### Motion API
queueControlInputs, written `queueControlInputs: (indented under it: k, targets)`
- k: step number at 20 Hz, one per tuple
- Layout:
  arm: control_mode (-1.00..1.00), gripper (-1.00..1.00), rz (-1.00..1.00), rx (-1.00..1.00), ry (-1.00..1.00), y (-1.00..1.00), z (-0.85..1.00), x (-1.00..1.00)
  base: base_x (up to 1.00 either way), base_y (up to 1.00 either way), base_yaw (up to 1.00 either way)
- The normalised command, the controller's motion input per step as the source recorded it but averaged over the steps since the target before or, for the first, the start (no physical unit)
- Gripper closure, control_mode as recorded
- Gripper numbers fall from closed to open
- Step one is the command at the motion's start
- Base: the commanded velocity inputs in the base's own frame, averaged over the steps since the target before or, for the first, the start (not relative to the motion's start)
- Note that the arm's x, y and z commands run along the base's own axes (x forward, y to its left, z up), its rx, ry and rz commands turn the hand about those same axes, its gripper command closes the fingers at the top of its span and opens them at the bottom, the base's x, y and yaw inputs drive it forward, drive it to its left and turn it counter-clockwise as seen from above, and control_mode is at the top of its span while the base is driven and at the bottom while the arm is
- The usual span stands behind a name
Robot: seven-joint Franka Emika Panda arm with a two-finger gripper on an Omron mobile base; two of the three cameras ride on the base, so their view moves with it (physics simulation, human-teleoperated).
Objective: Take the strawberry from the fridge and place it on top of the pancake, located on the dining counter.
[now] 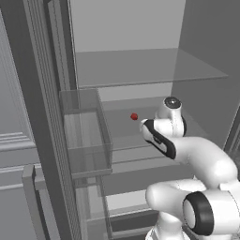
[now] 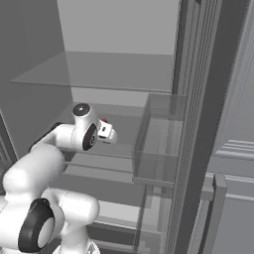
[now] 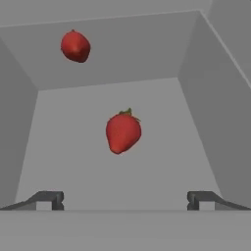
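The fridge (image 1: 42, 117) stands open in front of the robot, its pale interior exposed and its door swung wide enough that the clear door bin (image 1: 86, 136) hangs at the left of the left base view. That opening is what lets the white arm (image 1: 201, 157) reach inside, stretched forward over the middle level. Glass shelves (image 1: 145, 68) cross the cavity one above another; the upper one is bare.

The hand (image 3: 125, 198) sits just above the lower glass shelf (image 3: 112, 162), pointed toward the back wall. Its two dark fingertips (image 3: 49, 199) are spread as wide as they go and grasp nothing, a stance that suits an approach: the gap between them is wider than the fruit ahead.

The strawberry (image 3: 123, 132) lies on that shelf, roughly centred between the fingertips in the hand view but well apart from them, its green cap turned up and its tip down toward the camera. It shows as a small red dot (image 1: 134, 116) beside the wrist in the left base view. A second red shape (image 3: 75, 46) higher in the hand view looks like a reflection of the berry, though that cannot be settled.

The step in hand appears to be the final reach; the pick is not yet done.
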Motion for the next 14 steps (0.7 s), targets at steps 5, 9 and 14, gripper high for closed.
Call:
queueControlInputs:
  k: [5, 9, 14]
  targets:
    - [-1.00, -1.00, 0.00, 0.00, 0.00, 0.00, -0.17, 0.45, 0.00, 0.00, 0.00]
    - [-1.00, -1.00, 0.00, 0.00, 0.00, 0.00, -0.22, 0.42, 0.00, 0.00, 0.00]
    - [-1.00, -1.00, 0.00, 0.00, 0.00, 0.00, -0.27, 0.45, 0.00, 0.00, 0.00]
